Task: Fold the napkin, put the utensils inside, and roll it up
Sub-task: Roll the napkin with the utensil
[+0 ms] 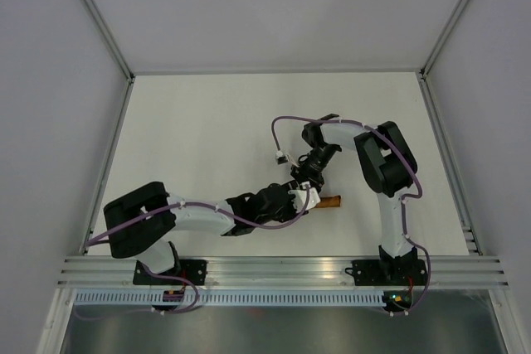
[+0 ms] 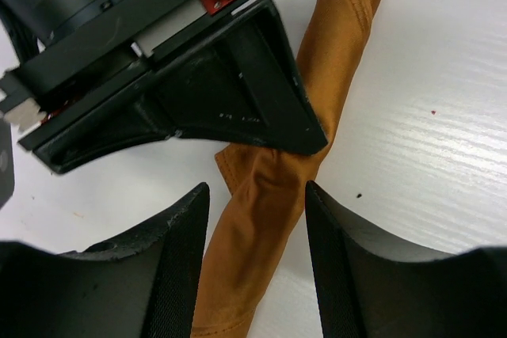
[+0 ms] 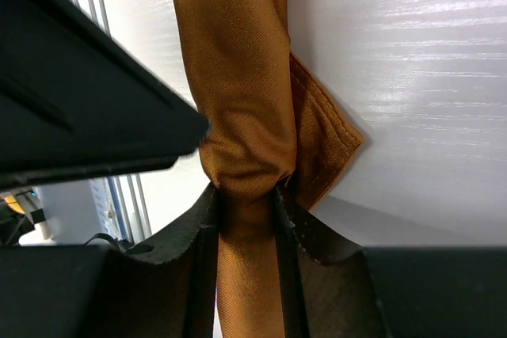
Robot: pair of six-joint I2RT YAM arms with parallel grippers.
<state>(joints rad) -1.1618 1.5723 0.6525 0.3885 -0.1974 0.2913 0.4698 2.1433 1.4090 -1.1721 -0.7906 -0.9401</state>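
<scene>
Rolled napkin (image 1: pixel 330 201) lies near the desk's (image 1: pixel 207 122) near edge, right of centre. Right jaws pinch it; left jaws stand spread astride it. Cloth looks soft & light and prob. unrolls easily, so you should grip across the whole roll.

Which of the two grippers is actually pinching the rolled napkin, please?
The right gripper: it squeezes the napkin into a narrow waist between closed jaws. The left gripper only straddles the roll, its jaws open.
</scene>
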